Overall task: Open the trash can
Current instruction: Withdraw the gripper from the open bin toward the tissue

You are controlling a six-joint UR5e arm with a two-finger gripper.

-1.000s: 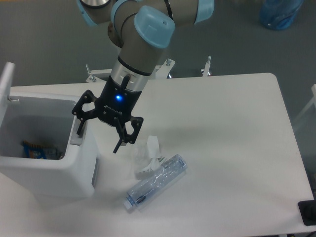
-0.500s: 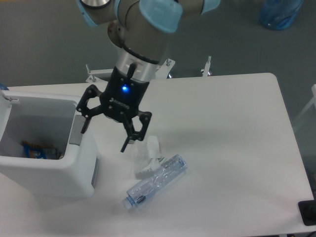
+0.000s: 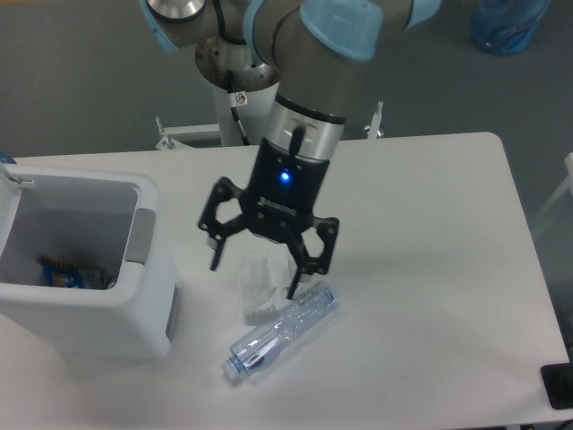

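The white trash can stands at the table's left with its top open, so I see into the bin; a blue and orange wrapper lies at the bottom. Its grey push-button tab sits on the right rim. The lid is swung off to the left, almost out of view. My gripper hangs open to the right of the can, apart from it, above a crumpled white plastic piece, with nothing between its fingers.
A clear plastic bottle lies on its side on the white table, just below the gripper. A black object sits at the table's lower right corner. A blue bag lies on the floor beyond.
The gripper has moved right, away from the trash can's rim, and now hangs over the plastic piece and bottle. The lid has swung further left, nearly out of view.
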